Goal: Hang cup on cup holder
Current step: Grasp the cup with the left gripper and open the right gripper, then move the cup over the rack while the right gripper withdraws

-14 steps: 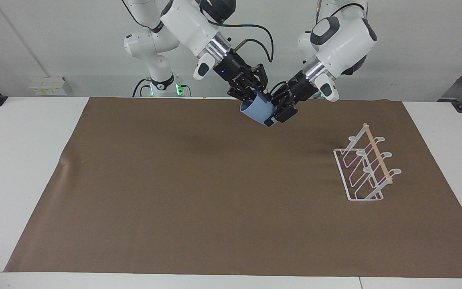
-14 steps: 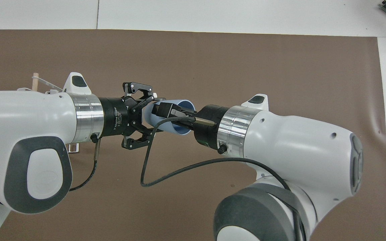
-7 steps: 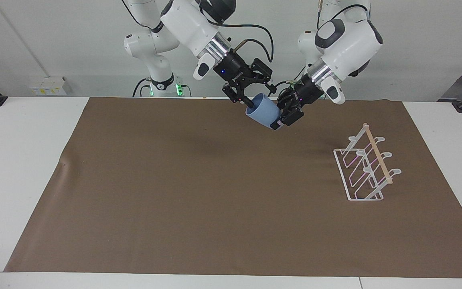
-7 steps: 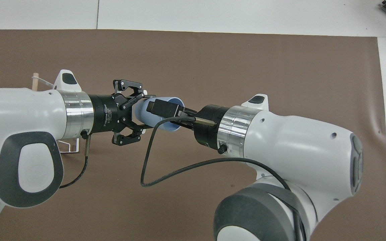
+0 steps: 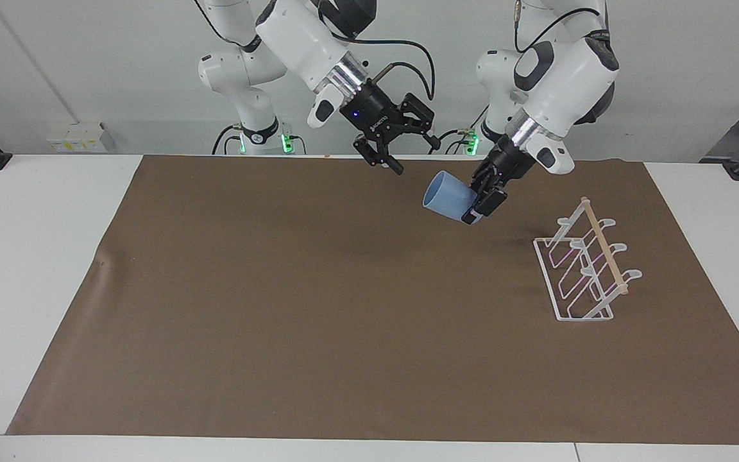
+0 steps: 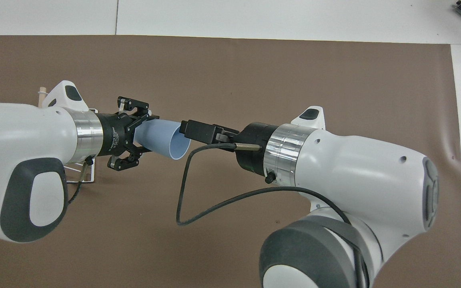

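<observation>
The light-blue cup (image 5: 445,197) is held on its side in the air over the brown mat, and it also shows in the overhead view (image 6: 156,137). My left gripper (image 5: 477,208) is shut on the cup's base end (image 6: 134,136), with the cup's mouth pointing toward the right arm. My right gripper (image 5: 409,154) is open and empty, apart from the cup, just off its rim in the overhead view (image 6: 198,134). The white wire cup holder (image 5: 584,269) with its wooden rod stands on the mat toward the left arm's end. The left arm mostly hides it in the overhead view (image 6: 42,93).
A brown mat (image 5: 280,308) covers most of the white table (image 5: 23,256). A loose black cable (image 6: 182,200) hangs from the right wrist. Nothing else stands on the mat.
The right gripper has opened and let go of the cup. The left gripper has carried the cup toward the left arm's end, closer to the cup holder.
</observation>
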You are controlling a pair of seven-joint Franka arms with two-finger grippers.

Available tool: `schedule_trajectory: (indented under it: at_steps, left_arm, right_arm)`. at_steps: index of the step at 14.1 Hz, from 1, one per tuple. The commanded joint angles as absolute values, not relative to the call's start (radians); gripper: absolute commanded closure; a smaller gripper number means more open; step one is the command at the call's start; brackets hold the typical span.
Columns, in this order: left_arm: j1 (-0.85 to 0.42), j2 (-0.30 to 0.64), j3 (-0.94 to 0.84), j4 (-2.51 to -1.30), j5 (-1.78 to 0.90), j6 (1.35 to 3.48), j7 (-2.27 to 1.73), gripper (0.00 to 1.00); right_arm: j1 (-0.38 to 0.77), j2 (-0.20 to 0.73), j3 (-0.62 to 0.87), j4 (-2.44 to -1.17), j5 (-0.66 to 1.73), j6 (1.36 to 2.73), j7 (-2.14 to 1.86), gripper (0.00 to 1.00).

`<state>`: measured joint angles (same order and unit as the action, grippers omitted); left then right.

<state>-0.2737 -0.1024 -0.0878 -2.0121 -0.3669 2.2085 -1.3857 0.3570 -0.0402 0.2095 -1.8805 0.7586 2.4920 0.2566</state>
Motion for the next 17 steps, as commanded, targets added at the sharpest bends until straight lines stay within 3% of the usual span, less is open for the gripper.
schedule_trajectory:
  at_steps: [1, 5, 9, 17]
  left_arm:
    - [-0.233, -0.121, -0.09, -2.023, -0.186, 2.189, -1.374, 1.0]
    - [-0.213, -0.1, -0.087, -1.971, 0.125, 2.188, -1.373, 1.0]
    - [-0.213, -0.035, -0.087, -1.798, 0.496, 2.054, -1.367, 1.0]
    - [-0.198, -0.011, -0.084, -1.804, 0.9, 2.114, -1.344, 1.0]
  right_arm:
    - [0.273, -0.051, 0.215, -1.894, 0.738, 2.441, 0.024, 0.0]
    - [0.16, -0.054, 0.212, -1.893, 0.683, 2.308, -0.23, 0.0]
    - [0.08, -0.063, 0.21, -1.887, 0.406, 2.11, -0.319, 0.0]
    - [-0.072, -0.066, 0.204, -1.861, 0.086, 1.889, -0.24, 0.0]
